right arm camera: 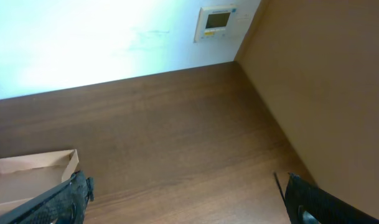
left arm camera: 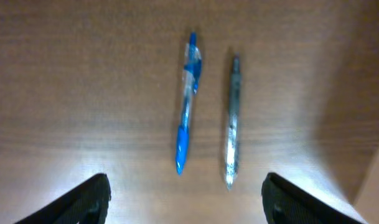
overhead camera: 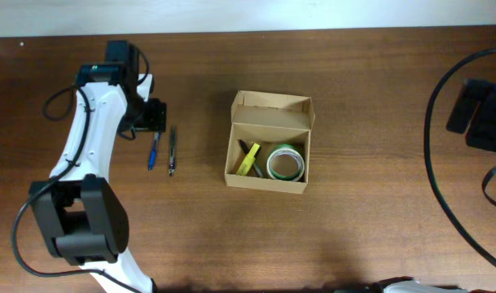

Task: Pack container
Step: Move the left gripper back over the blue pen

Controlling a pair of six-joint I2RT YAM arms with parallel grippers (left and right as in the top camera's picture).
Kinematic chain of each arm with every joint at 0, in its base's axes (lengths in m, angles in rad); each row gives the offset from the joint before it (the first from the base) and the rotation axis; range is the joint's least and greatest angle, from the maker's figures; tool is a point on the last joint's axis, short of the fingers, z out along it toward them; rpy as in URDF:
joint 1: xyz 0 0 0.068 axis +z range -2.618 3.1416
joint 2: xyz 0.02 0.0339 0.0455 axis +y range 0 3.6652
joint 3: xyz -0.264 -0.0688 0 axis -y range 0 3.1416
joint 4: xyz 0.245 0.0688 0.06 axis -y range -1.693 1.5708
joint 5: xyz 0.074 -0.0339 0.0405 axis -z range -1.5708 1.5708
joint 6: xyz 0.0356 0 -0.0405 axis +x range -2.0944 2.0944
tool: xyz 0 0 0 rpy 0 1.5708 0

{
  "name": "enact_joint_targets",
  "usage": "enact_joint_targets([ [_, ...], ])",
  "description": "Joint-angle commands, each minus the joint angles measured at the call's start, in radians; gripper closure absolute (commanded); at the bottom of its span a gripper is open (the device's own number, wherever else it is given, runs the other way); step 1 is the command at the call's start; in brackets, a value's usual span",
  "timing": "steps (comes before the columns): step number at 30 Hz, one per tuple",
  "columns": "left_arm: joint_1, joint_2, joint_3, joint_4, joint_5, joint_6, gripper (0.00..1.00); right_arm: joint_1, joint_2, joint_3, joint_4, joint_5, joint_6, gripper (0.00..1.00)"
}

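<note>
1. Looking from overhead, the container (overhead camera: 264, 184) stands in the middle of the table (overhead camera: 378, 244) with its lid flap folded back, so things can drop in. A green tape roll (overhead camera: 286, 163) and a yellow pen-like item (overhead camera: 249, 159) lie inside. The left gripper (overhead camera: 154, 115) hangs just beside a blue pen (overhead camera: 154, 151) and a grey pen (overhead camera: 172, 151), well left of the box.
2. From the left wrist, its claw is released, wide and empty. The pens lie side by side ahead, probably the next things to pick.
3. From the right wrist, the right gripper (right arm camera: 189, 208) is also released and empty. I judge it is parked aside to leave room.
</note>
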Motion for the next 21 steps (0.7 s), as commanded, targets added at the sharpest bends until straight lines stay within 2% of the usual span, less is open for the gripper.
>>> enact_joint_targets([
  [1,0.033,-0.002,-0.063,0.05,0.039,0.099,0.22,-0.007,0.0,-0.003,-0.006,-0.012,0.004,0.01],
  [8,0.048,0.043,-0.171,0.177,0.068,0.168,0.25,-0.007,0.0,-0.003,-0.006,-0.013,0.004,0.01],
  [21,0.048,0.149,-0.18,0.299,0.053,0.209,0.29,-0.007,0.0,-0.003,-0.006,-0.013,-0.011,0.01],
])
